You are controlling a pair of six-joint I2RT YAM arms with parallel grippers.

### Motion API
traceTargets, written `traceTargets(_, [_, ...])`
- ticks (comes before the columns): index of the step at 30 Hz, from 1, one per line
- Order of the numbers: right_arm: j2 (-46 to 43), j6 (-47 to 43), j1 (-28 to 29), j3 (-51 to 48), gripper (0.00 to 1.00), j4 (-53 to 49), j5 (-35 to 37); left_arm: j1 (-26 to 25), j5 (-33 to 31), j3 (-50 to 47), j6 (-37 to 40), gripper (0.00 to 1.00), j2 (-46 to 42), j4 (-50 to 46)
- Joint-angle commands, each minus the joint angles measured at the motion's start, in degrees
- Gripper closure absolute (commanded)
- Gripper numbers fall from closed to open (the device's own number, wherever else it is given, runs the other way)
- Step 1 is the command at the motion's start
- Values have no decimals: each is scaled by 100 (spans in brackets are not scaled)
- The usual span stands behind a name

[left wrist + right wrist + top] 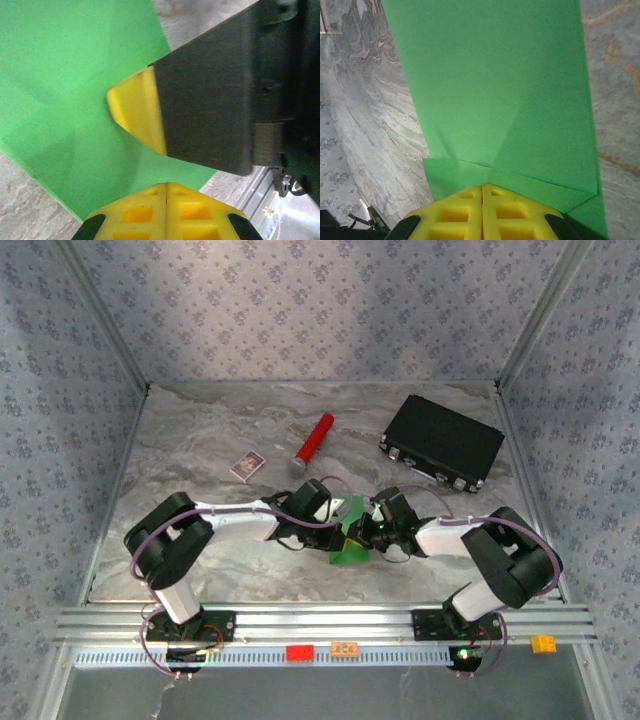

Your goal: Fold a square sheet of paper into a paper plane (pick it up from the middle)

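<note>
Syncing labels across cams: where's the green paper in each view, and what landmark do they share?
Top external: green paper sits low at centre, between the ends of the two arms.
Left wrist: green paper covers the left and centre, down to the bottom edge.
Right wrist: green paper forms a broad band through the middle, with folded corners near the bottom.
Shared landmark: the grey marbled table beside the paper.

We are looking at a lab-style robot test booth: a marble-patterned counter (200,440) boxed in by floral-papered wall panels (300,310) on aluminium posts (108,320), with the left arm (235,525) and right arm (440,537) bolted to a slotted metal rail (320,621).
</note>
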Motion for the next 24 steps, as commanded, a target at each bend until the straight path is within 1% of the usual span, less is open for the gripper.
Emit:
traceTargets(1, [-22, 76, -5, -113, 91, -353, 245, -14, 205, 159, 51, 100, 105, -14])
traceTargets(15, [-28, 78, 8, -123, 91, -361, 257, -5, 294, 245, 177, 100, 411, -37])
traceTargets(24, [-25, 37, -1, -151, 90, -387, 256, -15, 360, -6, 68, 100, 442, 79])
